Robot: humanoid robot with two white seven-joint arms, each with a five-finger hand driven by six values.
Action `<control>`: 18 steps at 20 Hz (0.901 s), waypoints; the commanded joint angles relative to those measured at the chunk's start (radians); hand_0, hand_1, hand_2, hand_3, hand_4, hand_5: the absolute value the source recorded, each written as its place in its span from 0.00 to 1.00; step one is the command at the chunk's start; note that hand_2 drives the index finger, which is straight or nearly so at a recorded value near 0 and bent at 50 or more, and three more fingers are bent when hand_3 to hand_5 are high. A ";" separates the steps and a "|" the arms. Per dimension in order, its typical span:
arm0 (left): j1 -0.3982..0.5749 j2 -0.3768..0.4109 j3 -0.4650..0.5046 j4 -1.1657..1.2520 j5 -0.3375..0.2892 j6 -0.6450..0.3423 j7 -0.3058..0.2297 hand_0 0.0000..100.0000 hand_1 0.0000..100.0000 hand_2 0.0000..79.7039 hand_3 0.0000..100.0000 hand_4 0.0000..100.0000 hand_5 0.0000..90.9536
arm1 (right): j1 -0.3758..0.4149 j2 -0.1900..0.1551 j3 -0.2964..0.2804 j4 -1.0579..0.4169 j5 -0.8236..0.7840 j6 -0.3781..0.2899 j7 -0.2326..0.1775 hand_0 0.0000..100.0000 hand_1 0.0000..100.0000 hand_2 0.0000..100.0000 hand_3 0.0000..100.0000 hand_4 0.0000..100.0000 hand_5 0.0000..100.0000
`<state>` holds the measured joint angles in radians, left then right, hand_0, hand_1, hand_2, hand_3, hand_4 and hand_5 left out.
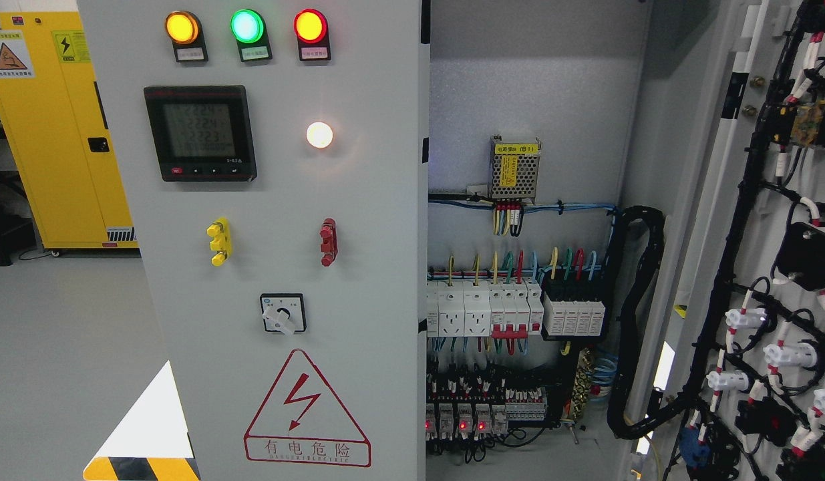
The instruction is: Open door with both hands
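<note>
A grey electrical cabinet fills the head view. Its left door [285, 200] stands shut and carries four lit lamps, a black digital meter [200, 132], a yellow and a red handle, a rotary switch [282, 314] and a red electric-danger sign. The right door [753, 267] is swung open at the picture's right, its inner face covered with black wiring and white connectors. Between them the cabinet interior [526, 300] shows breakers, sockets and coloured wires. Neither of my hands nor arms appears in the picture.
A yellow safety cabinet [51, 133] stands at the back left on the grey floor [65, 347]. A black-and-yellow striped marking [141, 467] lies at the cabinet's lower left. A thick black cable conduit [636, 321] loops inside the cabinet by the right door's hinge side.
</note>
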<state>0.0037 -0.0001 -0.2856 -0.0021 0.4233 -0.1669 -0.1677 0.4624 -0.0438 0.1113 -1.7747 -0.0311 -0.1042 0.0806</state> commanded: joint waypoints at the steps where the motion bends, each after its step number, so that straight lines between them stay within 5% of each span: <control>1: 0.013 -0.012 0.000 -0.016 0.000 -0.002 0.001 0.00 0.00 0.00 0.00 0.00 0.00 | -0.034 -0.027 0.080 -0.301 -0.006 -0.066 0.002 0.26 0.00 0.00 0.00 0.00 0.00; 6: 0.004 -0.009 0.002 -0.018 0.000 0.000 -0.009 0.00 0.00 0.00 0.00 0.00 0.00 | -0.119 -0.016 0.137 -0.299 -0.006 -0.074 0.002 0.26 0.00 0.00 0.00 0.00 0.00; 14: 0.001 -0.011 0.003 -0.019 0.002 0.000 -0.012 0.00 0.00 0.00 0.00 0.00 0.00 | -0.359 0.025 0.137 -0.289 -0.006 -0.052 0.002 0.26 0.00 0.00 0.00 0.00 0.00; 18: 0.001 -0.015 0.005 -0.018 0.002 0.001 -0.013 0.00 0.00 0.00 0.00 0.00 0.00 | -0.480 0.065 0.131 -0.273 -0.007 0.081 0.002 0.26 0.00 0.00 0.00 0.00 0.00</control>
<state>0.0002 0.0000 -0.2835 -0.0004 0.4240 -0.1673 -0.1789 0.1375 -0.0297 0.2169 -2.0084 -0.0369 -0.0931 0.0828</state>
